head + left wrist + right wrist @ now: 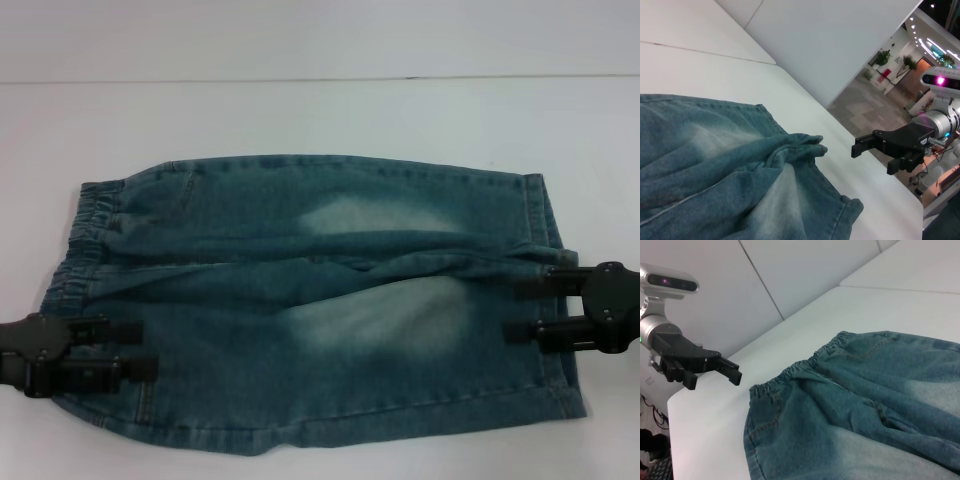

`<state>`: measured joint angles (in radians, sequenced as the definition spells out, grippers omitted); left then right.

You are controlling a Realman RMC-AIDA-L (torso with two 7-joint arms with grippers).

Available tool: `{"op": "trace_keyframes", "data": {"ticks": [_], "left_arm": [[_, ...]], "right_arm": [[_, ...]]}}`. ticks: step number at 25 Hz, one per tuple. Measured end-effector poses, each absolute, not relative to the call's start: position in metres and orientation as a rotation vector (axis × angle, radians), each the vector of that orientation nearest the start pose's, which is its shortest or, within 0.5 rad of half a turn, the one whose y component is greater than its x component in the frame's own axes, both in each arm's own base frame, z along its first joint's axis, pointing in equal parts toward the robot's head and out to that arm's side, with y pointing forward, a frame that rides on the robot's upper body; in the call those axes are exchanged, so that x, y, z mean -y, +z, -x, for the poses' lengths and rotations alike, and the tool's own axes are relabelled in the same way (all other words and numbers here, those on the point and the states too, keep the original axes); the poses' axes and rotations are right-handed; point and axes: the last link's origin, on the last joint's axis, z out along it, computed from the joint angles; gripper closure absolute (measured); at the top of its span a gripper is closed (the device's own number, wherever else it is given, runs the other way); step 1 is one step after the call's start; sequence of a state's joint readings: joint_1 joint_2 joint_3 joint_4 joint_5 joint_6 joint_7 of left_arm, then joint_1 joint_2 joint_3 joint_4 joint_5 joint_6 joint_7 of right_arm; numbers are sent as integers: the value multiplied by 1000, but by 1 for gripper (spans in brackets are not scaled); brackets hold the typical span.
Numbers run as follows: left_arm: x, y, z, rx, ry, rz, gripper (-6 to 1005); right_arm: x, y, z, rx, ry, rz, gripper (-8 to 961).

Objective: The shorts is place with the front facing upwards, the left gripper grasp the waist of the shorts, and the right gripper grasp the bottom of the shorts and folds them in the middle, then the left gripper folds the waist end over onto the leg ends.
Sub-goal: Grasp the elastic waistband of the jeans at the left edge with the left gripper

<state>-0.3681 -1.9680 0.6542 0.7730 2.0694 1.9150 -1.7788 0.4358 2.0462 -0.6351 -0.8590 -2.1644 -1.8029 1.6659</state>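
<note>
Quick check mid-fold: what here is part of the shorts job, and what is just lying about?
Part of the job:
- shorts
- waist
- leg ends
- left claw, open, at the waist end
- right claw, open, at the leg ends

Lying about:
- nothing; only the white table beneath

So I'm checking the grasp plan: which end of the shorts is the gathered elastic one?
The waist, the puckered end by the left gripper. The end at the right gripper is flat stitched hem.
</note>
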Motion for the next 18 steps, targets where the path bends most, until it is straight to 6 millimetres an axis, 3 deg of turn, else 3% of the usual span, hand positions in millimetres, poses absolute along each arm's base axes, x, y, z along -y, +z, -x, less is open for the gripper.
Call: {"op": "trace_keyframes", "data": {"ticks": [12, 18], "left_arm": [[-262, 66, 308, 1259, -652, 2767, 142], [-257, 95, 330, 1313, -571, 2642, 144]], "right_arm": [[-292, 41, -285, -945, 562, 2818, 134], [-293, 41, -284, -938, 561, 2816, 134]]}}
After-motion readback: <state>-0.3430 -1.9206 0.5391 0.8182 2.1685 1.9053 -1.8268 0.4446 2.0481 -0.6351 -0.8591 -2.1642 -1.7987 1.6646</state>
